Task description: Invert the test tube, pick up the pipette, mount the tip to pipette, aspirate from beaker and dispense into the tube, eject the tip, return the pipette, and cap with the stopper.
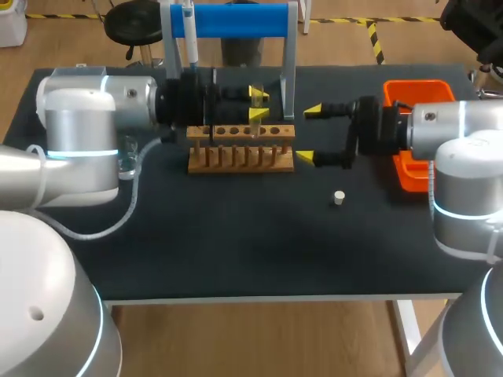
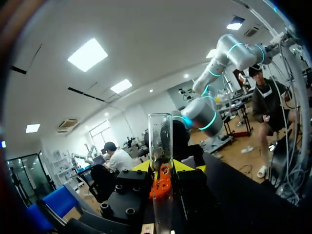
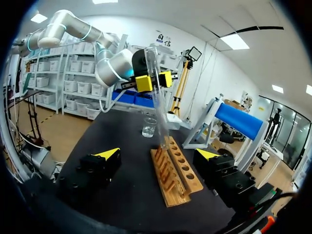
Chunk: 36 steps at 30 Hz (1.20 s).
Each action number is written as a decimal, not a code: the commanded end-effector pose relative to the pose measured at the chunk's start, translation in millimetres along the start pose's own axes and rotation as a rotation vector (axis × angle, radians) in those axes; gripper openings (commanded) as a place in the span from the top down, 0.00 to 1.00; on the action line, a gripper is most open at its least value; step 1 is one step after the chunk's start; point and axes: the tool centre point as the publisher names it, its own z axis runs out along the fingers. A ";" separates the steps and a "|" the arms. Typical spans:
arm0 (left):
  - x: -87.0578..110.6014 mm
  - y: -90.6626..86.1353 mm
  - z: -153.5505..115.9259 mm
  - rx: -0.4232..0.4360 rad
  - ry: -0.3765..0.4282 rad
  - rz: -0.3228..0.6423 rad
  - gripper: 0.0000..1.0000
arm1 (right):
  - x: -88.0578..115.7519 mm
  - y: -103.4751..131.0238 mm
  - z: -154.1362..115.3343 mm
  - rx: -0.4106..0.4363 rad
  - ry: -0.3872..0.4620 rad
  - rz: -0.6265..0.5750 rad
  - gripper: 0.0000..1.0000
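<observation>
Glass is being pinched just above the wooden rack (image 1: 240, 159): the left gripper (image 1: 258, 104) is pressing its two yellow tips on the upper part of the test tube (image 3: 158, 109). The tube's lower end is reaching down to one of the rack's holes, and its open mouth is pointing up. I am judging that the step in hand is seating the tube in the rack, ready for the liquid. From the right wrist the tube is leaning a little, so the arm should be bringing it upright over the hole, lowering it straight and slowly, and spreading the fingers only when the rack is carrying it. Letting go too early is risking a fall or a crack. The right gripper (image 1: 309, 134) is hanging just beside the rack's right end, its fingers spread wide and holding nothing. As for containers, the tube is looking empty, as far as I can tell, and the other rack holes that are showing are holding nothing. The clear beaker (image 3: 149, 127) is standing off the rack's left end, and I cannot tell how much liquid is in it. The orange bin (image 1: 415, 90) is sitting well beyond the rack's right end, its inside mostly hidden by the right arm. The pipette (image 1: 189, 35) is hanging on the blue stand (image 1: 236, 20) behind the rack, and the white stopper (image 1: 339, 197) is lying in front of the rack's right end.
</observation>
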 end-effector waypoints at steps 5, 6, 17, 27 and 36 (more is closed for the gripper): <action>-28.0 4.0 0.2 -0.024 0.026 -0.087 1.00 | 3.6 -6.9 5.3 0.003 -0.024 0.036 0.00; -29.9 4.5 0.4 -0.021 0.026 -0.095 1.00 | 3.8 -8.0 5.6 0.006 -0.028 0.046 0.00; -40.5 17.5 1.0 -0.045 0.040 -0.093 1.00 | 1.0 -15.5 7.0 0.010 -0.061 0.090 0.00; -50.4 34.5 -1.9 -0.012 0.024 -0.161 1.00 | -0.3 -17.5 8.7 0.012 -0.062 0.100 0.00; -62.4 33.5 -3.2 -0.056 -0.043 -0.273 1.00 | -0.5 -18.2 9.3 0.007 -0.063 0.110 0.00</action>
